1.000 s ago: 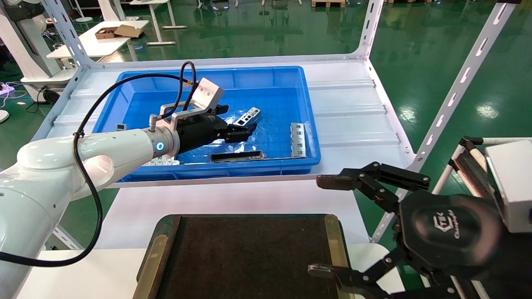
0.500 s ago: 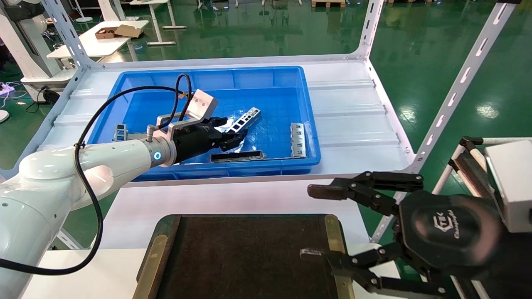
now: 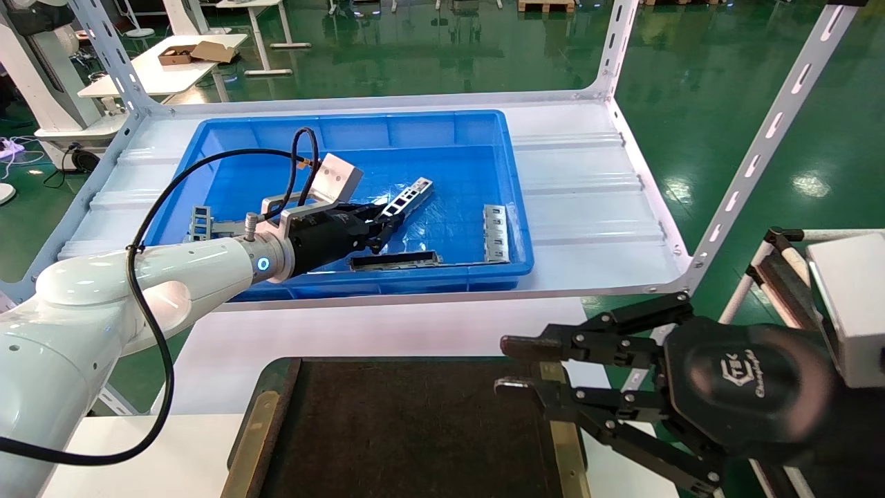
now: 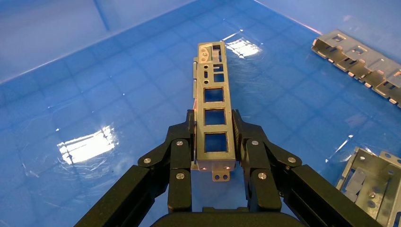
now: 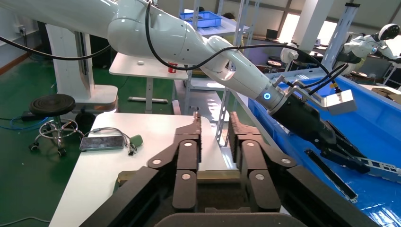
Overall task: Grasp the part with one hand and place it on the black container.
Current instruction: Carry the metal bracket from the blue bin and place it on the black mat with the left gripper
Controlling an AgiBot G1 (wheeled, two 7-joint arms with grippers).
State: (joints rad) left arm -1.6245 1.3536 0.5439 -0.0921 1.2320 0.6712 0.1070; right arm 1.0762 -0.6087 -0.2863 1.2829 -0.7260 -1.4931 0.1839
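A: Left gripper [image 3: 379, 228]?
B: Down inside the blue bin [image 3: 207, 142], jaws pinching the part [image 3: 406, 198] from both long sides near its close end. A second ago spread beside it, half a second ago still wide open; now clamped on.

A: Same from the left wrist view?
B: Yes. Left gripper [image 4: 214, 142] with a finger pad flat against each edge of the part [image 4: 214, 106], square cutouts showing between them. Far end tipped up, pointing away over the bin floor [image 4: 118, 90].

A: Anything else in the bin?
B: Long thin dark strip [image 3: 394, 260] near the front wall, flat stamped plate [image 3: 494, 232] toward the right wall, another plate [image 3: 200, 221] at the left behind the arm. All apart from the part, unmoved since earlier.

A: Right gripper [image 3: 510, 363]?
B: Hanging over the right rim of the black container [image 3: 408, 429], at the same height as a second ago. Jaws then spread wide; now drawn almost together, a narrow gap left, nothing between. Same in the right wrist view: right gripper [image 5: 215, 122] with fingers nearly parallel.

A: Black container itself?
B: On the white surface [image 3: 387, 332], in front of the bin, floor bare. Part not yet there.
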